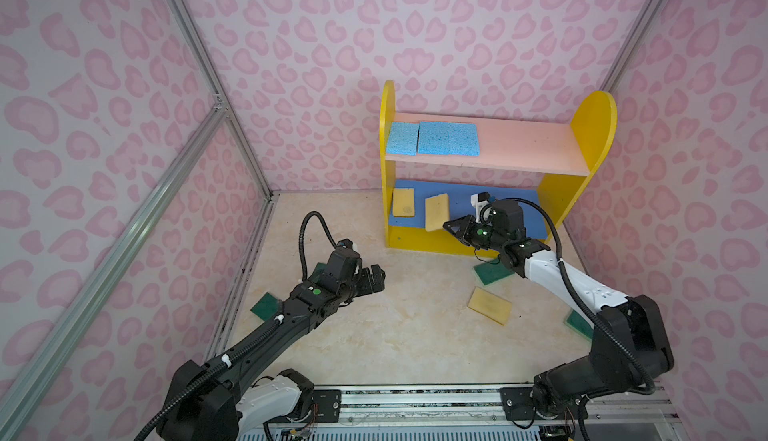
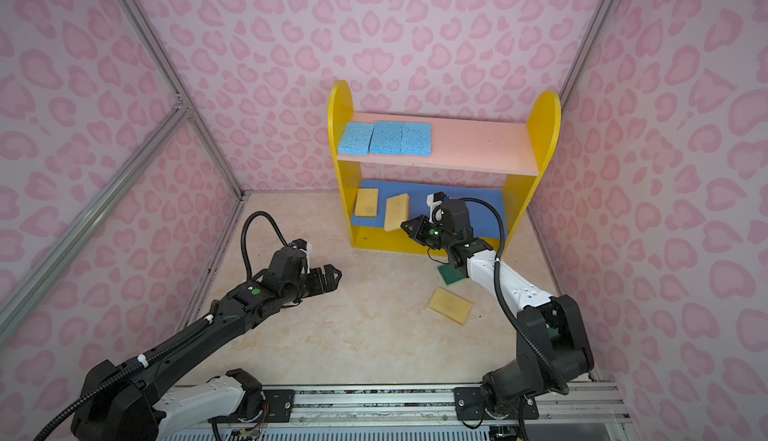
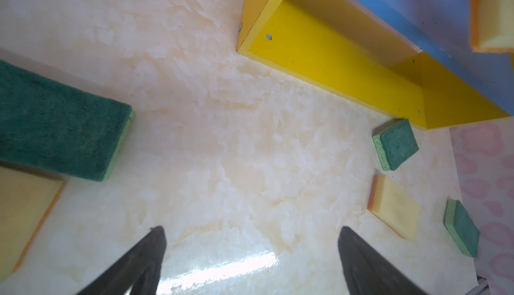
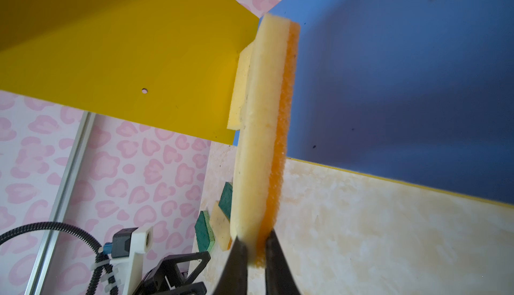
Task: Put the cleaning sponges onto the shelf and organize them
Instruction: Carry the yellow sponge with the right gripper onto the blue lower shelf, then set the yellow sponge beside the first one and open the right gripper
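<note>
Sponges loose on the worktop (image 1: 374, 347) begin at the far left with a dark green sponge (image 1: 266, 306), partly hidden by the left arm. Just right of it the left hand (image 1: 374, 279) hovers over bare worktop, jaws spread wide and nothing between them.

Next comes the shelf (image 1: 388, 127). Three blue sponges (image 1: 432, 138) lie in a row at the left end of its pink upper board (image 1: 532, 148). One laid yellow sponge (image 1: 403, 202) lies flat at the left end of the blue middle board (image 1: 461, 206).

Just beside that one is the held yellow sponge (image 1: 437, 211), pinched by its near short end in the right hand (image 1: 448, 225), whose jaws are clamped tight on it. Its long axis runs front to back, nearly parallel to its neighbour but slanted a little. The far end is over the blue board and the near end juts past the front edge toward the hand. The hand sits on its near right side, so the right arm is plainly the one to finish. Whether the sponge touches the board I cannot tell. The move probably calls for pushing it inward and squaring it up.

Farther right on the worktop lie a green sponge (image 1: 486, 274), a loose yellow sponge (image 1: 489, 305) and, by the right arm, a last green sponge (image 1: 577, 322).
</note>
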`<state>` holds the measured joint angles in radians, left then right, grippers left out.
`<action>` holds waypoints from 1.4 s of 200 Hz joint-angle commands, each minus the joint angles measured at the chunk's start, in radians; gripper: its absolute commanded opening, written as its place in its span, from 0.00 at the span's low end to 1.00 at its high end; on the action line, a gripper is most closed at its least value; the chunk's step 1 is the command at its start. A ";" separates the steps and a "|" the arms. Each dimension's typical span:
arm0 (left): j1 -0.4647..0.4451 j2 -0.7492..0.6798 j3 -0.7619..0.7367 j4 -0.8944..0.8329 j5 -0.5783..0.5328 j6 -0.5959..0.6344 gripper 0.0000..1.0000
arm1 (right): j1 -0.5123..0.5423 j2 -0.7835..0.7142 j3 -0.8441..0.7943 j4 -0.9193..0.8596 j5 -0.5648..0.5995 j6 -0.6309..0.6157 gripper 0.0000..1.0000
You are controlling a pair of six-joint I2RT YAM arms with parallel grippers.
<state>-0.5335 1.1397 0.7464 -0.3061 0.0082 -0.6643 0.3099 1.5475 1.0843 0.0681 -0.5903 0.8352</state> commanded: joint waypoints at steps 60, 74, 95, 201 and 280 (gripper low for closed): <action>0.054 -0.052 -0.022 -0.034 0.025 0.021 0.98 | -0.032 0.277 0.291 -0.147 -0.081 -0.051 0.13; 0.075 -0.057 -0.029 -0.037 0.028 0.010 0.98 | -0.030 0.302 0.305 -0.144 -0.085 -0.045 0.13; 0.100 -0.068 -0.043 -0.033 0.026 -0.005 0.98 | -0.027 0.329 0.314 -0.137 -0.087 -0.041 0.15; 0.170 -0.133 -0.100 -0.046 -0.053 -0.067 0.97 | 0.020 0.372 0.347 -0.138 -0.099 -0.039 0.25; 0.314 -0.128 -0.162 -0.049 0.016 -0.112 0.92 | 0.020 0.301 0.339 -0.191 -0.069 -0.091 0.74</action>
<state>-0.2611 0.9993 0.6006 -0.3458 -0.0189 -0.7597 0.3317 1.8690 1.4307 -0.0895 -0.6739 0.7788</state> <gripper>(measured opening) 0.962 0.722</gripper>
